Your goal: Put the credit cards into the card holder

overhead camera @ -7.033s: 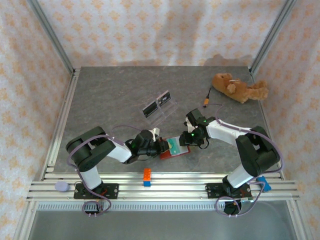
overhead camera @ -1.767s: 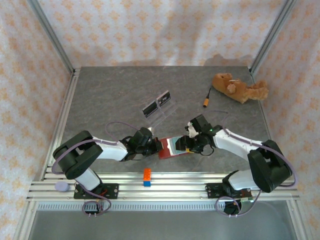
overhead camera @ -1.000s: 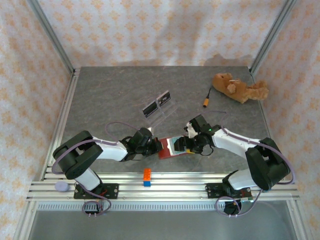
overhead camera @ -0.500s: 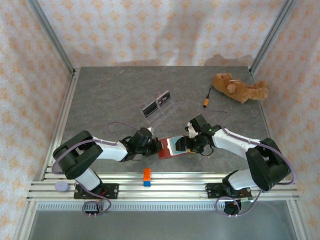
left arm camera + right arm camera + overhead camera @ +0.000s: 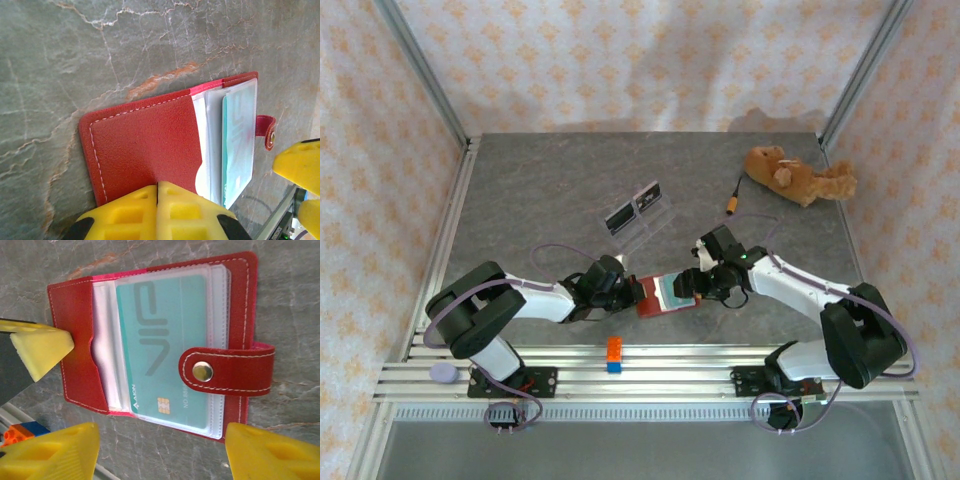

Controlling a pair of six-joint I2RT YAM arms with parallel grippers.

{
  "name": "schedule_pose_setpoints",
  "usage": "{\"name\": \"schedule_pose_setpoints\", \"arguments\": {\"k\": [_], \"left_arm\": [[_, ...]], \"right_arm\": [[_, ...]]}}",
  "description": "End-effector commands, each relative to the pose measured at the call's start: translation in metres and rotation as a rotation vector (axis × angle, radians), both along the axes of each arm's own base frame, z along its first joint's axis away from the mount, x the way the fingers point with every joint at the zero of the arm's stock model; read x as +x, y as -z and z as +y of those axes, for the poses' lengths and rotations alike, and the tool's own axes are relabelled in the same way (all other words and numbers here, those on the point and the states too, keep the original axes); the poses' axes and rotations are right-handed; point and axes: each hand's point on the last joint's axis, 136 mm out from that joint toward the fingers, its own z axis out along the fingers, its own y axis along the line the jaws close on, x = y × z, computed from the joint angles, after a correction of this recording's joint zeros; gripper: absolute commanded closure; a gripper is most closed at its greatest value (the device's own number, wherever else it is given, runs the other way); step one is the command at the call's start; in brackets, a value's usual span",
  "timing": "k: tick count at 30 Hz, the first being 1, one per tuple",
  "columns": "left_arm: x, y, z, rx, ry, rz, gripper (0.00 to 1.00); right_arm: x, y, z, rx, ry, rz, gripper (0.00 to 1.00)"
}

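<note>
Red card holder (image 5: 75, 330) is pinned open on the table (image 5: 540, 190) by the left gripper (image 5: 157, 210), jaws pressed together on its flap. One teal card (image 5: 165, 340) is judged seated in its sleeve; the right gripper (image 5: 162, 445) is poised above, jaws apart. Next, the dark cards (image 5: 633, 210) must be fetched.

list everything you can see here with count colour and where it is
card holder: 1, red, open on the table, near middle
credit card: 1, teal, in the card holder's clear sleeve
dark cards: 2, black with white, in the clear tray
clear tray: 1, transparent, behind the card holder
teddy bear: 1, brown, far right
small cabled object: 1, orange-tipped, left of the teddy bear
toy brick: 1, orange over blue, near rail
disc: 1, grey-purple, near rail, left
table: 1, grey
left gripper: yellow, shut, at the card holder's cover
right gripper: yellow, open, over the card holder
</note>
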Motion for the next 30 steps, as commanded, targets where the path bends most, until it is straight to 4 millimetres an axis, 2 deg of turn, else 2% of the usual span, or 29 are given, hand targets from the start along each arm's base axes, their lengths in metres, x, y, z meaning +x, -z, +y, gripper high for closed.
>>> {"name": "schedule_pose_setpoints", "arguments": {"k": [1, 7, 15, 20, 30], "left_arm": [[-0.009, 0.022, 0.019, 0.090, -0.019, 0.062, 0.99], [-0.011, 0.022, 0.021, 0.102, -0.018, 0.063, 0.99], [-0.012, 0.024, 0.023, 0.104, -0.022, 0.067, 0.99], [-0.012, 0.024, 0.023, 0.104, -0.021, 0.064, 0.99], [-0.012, 0.025, 0.022, 0.101, -0.022, 0.067, 1.00]], "right_arm": [[0.002, -0.002, 0.007, 0.042, -0.012, 0.002, 0.37], [-0.001, 0.004, 0.010, 0.056, -0.021, 0.021, 0.38], [-0.002, 0.022, -0.001, -0.019, -0.015, 0.040, 0.37], [-0.004, 0.025, -0.004, -0.038, -0.018, 0.041, 0.35], [-0.009, 0.025, 0.011, 0.054, -0.047, 0.077, 0.38]]}}
